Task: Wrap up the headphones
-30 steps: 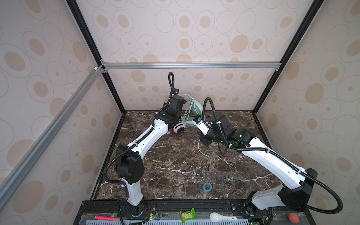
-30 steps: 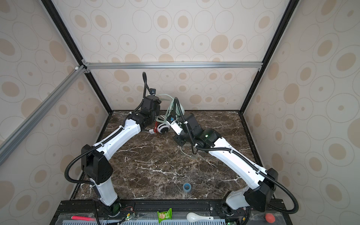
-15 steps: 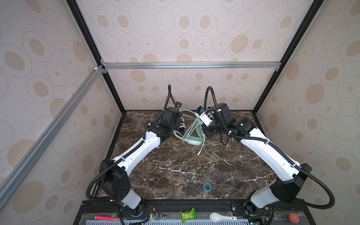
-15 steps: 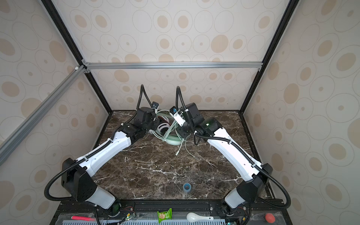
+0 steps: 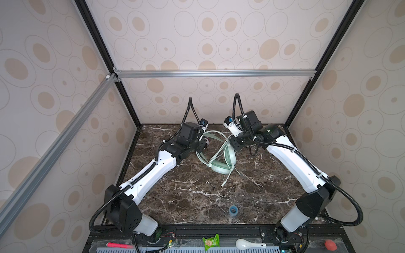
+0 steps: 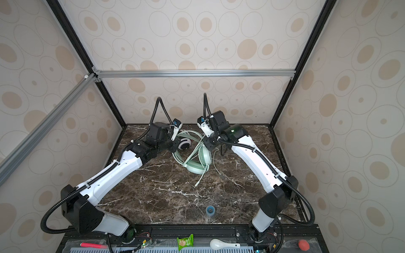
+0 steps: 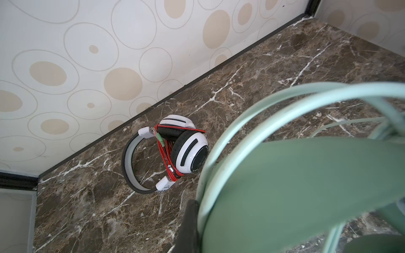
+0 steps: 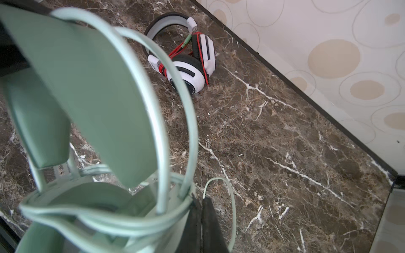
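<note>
Checking progress: about half done, I'd say. In both top views, mint headphones (image 5: 223,163) hang in the air above the bench (image 5: 197,197), mint cord (image 5: 228,177) trailing loose, between left end effector (image 6: 173,147) and right end effector (image 6: 208,143). Left wrist: white headphones (image 7: 190,149) near the back edge, red cord (image 7: 166,155) already wound on. Right wrist: jaws closed at the mint cord loops, grip unclear. Left closed too.

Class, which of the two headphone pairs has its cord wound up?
The white headphones, red cord wound round them; the mint green headphones trail a loose cord.
</note>
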Controlling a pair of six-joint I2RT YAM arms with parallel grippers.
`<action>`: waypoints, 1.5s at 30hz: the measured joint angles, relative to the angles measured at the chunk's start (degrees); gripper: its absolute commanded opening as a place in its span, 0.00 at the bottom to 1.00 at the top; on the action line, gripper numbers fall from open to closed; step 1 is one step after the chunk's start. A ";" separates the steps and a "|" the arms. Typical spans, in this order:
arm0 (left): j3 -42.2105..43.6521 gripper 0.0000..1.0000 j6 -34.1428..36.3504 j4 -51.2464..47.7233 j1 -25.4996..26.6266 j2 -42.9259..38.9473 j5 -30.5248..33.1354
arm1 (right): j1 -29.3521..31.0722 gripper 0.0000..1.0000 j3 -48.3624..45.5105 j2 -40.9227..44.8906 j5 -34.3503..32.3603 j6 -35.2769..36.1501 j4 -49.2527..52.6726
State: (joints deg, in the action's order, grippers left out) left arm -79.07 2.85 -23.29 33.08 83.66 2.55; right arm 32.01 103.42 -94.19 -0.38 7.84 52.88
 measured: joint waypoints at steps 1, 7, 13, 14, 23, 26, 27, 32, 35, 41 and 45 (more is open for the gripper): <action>0.00 0.00 -0.11 0.09 0.09 -0.35 -0.50 | -0.59 0.05 -0.24 0.00 0.55 -0.63 -0.13; -0.02 0.00 -0.48 0.42 0.13 -1.09 -2.58 | -3.08 0.08 -3.21 0.07 4.09 -3.48 -1.97; -0.31 0.00 -1.22 -0.17 0.13 -1.03 -4.66 | -5.35 0.12 -9.40 2.80 7.37 -5.40 -7.26; -0.33 0.00 -1.64 -0.20 0.13 -1.03 -5.22 | -5.86 0.12 -11.10 3.89 7.89 -5.64 -8.79; -1.97 0.00 -6.64 0.07 0.13 -1.11 -10.62 | -8.98 0.17 -23.30 13.57 13.90 -6.14 -22.82; -4.35 0.00 -8.04 0.15 0.13 -1.11 -12.02 | -10.03 0.17 -25.49 15.10 16.15 -6.91 -27.04; -5.29 0.00 -8.31 0.04 0.11 -1.11 -12.35 | -10.38 0.17 -26.14 15.54 16.90 -7.30 -28.48; -8.66 0.00 -8.92 -0.66 0.02 -1.11 -12.83 | -11.52 0.22 -28.39 17.42 18.99 -9.16 -34.12; -10.75 0.00 -9.75 -1.53 -0.09 -1.09 -13.62 | -12.22 0.31 -29.42 18.40 20.44 -10.71 -37.00; -14.29 0.00 -9.81 -2.12 -0.20 -1.09 -14.01 | -12.92 0.35 -29.83 19.71 22.91 -12.63 -41.75; -15.91 0.00 -9.92 -2.84 -0.24 -0.66 -14.16 | -13.29 0.41 -30.14 20.02 23.87 -13.33 -43.52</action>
State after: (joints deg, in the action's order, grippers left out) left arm -94.98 -7.07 -26.13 32.84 83.00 -11.62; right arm 18.72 73.28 -74.17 23.49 -5.50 9.37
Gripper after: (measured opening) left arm 0.068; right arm 0.382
